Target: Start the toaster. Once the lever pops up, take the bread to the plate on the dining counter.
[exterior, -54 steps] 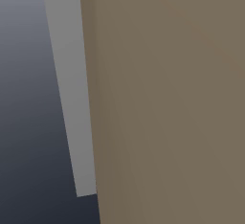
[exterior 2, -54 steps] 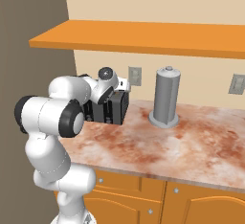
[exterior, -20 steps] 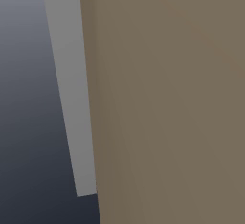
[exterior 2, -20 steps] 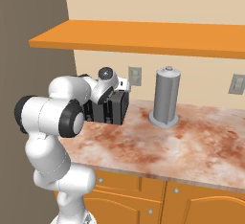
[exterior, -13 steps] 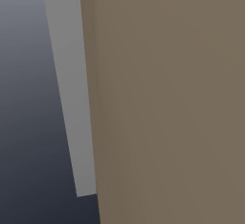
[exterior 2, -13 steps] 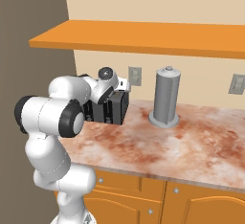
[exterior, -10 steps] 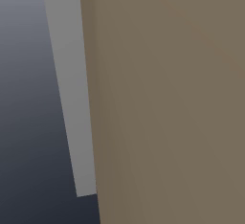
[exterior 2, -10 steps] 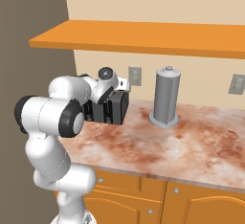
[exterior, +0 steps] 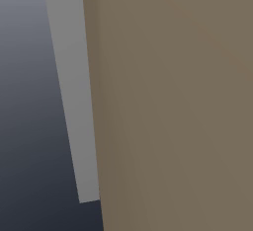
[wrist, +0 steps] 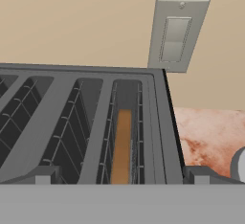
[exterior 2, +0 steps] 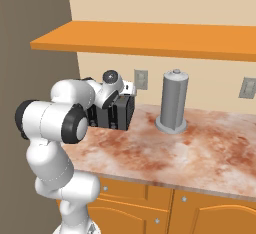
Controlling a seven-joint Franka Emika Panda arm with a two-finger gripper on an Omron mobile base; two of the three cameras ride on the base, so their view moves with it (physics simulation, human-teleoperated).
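Note:
The black toaster stands on the marbled wall counter, near its left end. In the hand view I look down into the toaster's wire-lined slots. The bread, a tan slice seen edge-on, sits deep in the rightmost slot. My gripper hovers just above that slot, open, with one fingertip on each side and nothing between them. In the right base view the white hand is over the toaster's top. The toaster's levers are in view. The plate and the dining counter are out of view.
A tall grey cylinder stands on the counter right of the toaster. An orange shelf hangs overhead. Outlet plates are on the wall behind. A brown panel blocks the left base view.

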